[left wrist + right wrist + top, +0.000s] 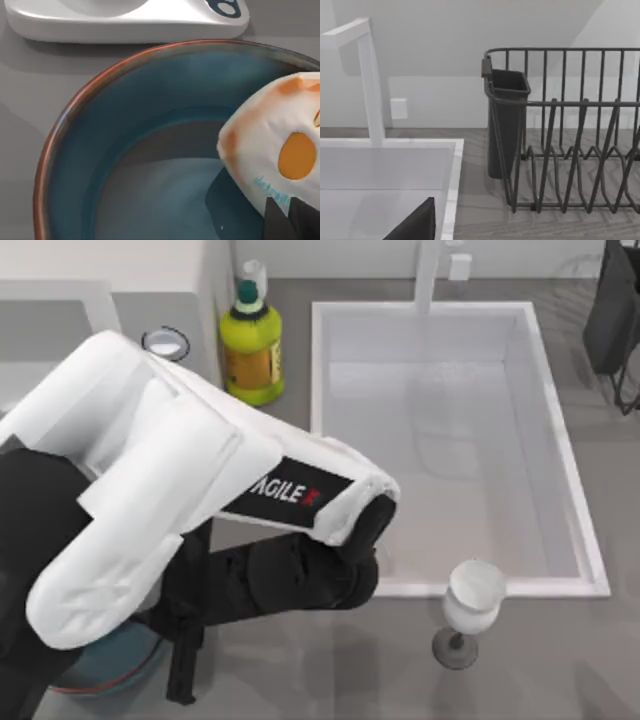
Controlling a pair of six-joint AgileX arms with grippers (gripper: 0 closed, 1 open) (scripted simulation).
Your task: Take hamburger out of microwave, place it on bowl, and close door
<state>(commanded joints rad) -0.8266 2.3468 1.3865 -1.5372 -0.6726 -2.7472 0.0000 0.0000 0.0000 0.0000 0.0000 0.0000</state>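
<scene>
- From my left wrist camera, the hamburger (280, 155) is nearest: a smooth cream-white lump with orange-brown patches and a round orange spot, sitting over the inside of the bowl (100, 130). The dark finger tips are together in front of its lower side, so I read the left claw as no longer holding the hamburger.
- The bowl is wide, round and glossy teal-blue with a thin brownish-red rim; in the top view a sliver of it (115, 660) shows at the worktop's near left corner, under my left arm (170, 500).
- Beyond the bowl's rim lies a flat white moulded base (125, 22).
- Mid-worktop, a white stemmed glass (470, 605) stands by the near edge of the rectangular white sink (575, 530).
- Farther back, a yellow-green bottle (250, 345) stands beside the sink's far left corner.
- My right wrist camera faces the dark wire dish rack (570, 150) and the white faucet (370, 80); I cannot tell the right claw's state.
</scene>
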